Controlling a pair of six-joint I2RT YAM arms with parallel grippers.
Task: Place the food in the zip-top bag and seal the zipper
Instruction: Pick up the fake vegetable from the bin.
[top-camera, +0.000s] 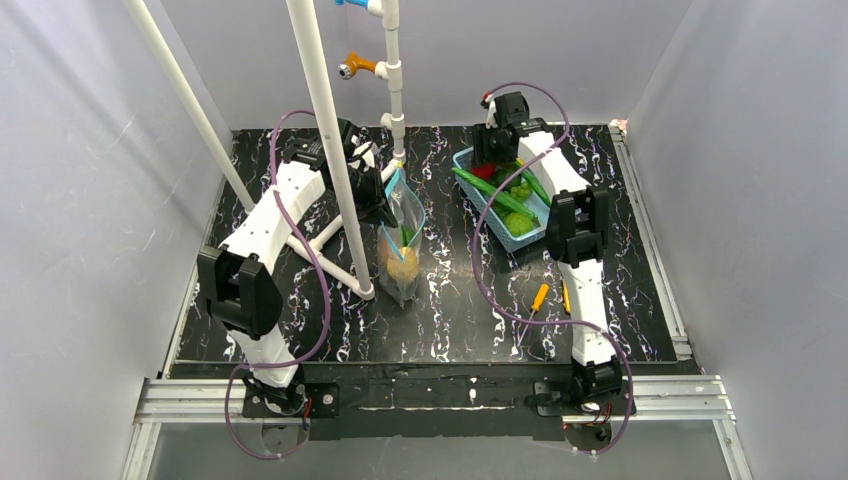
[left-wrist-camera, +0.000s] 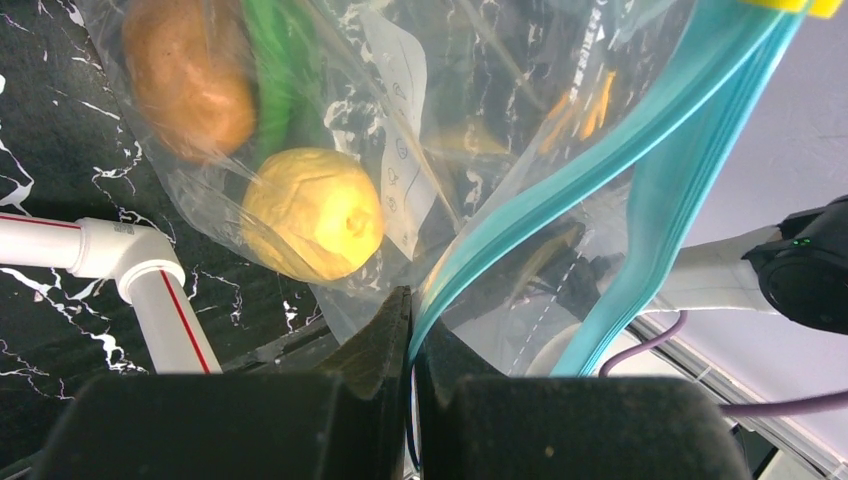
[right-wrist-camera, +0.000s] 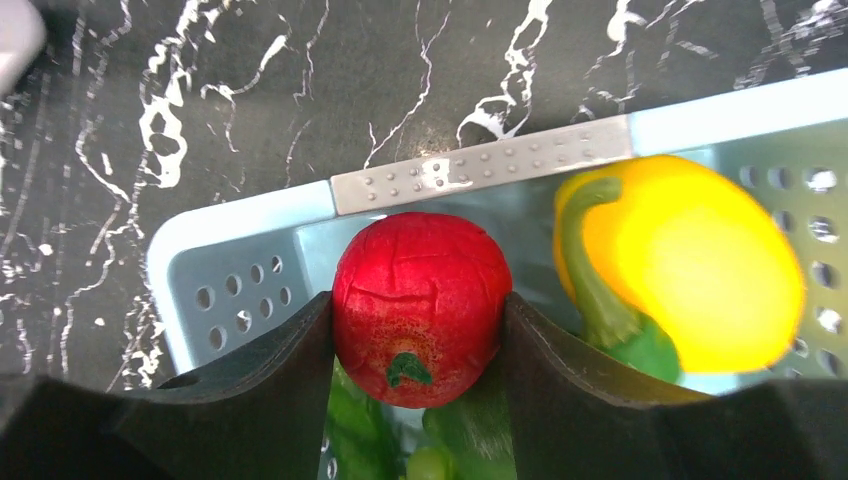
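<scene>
The clear zip-top bag (top-camera: 402, 250) stands left of centre, its mouth held up. My left gripper (top-camera: 372, 172) is shut on the bag's teal zipper strip (left-wrist-camera: 560, 190) at the mouth edge. Inside the bag lie a yellow fruit (left-wrist-camera: 315, 215), a brown-orange fruit (left-wrist-camera: 190, 75) and a green pod (left-wrist-camera: 280, 70). My right gripper (top-camera: 492, 152) is in the far end of the light-blue basket (top-camera: 480, 205), shut on a red round fruit (right-wrist-camera: 420, 305). A yellow fruit with a green vegetable's stem (right-wrist-camera: 690, 265) across it lies beside it. Long green pods (top-camera: 495, 195) and other green vegetables fill the basket.
A white pipe frame (top-camera: 330, 130) stands over the left half, with a foot (left-wrist-camera: 130, 270) on the mat beside the bag. Two orange-handled screwdrivers (top-camera: 540, 297) lie on the black marbled mat in front of the basket. Grey walls close in on both sides.
</scene>
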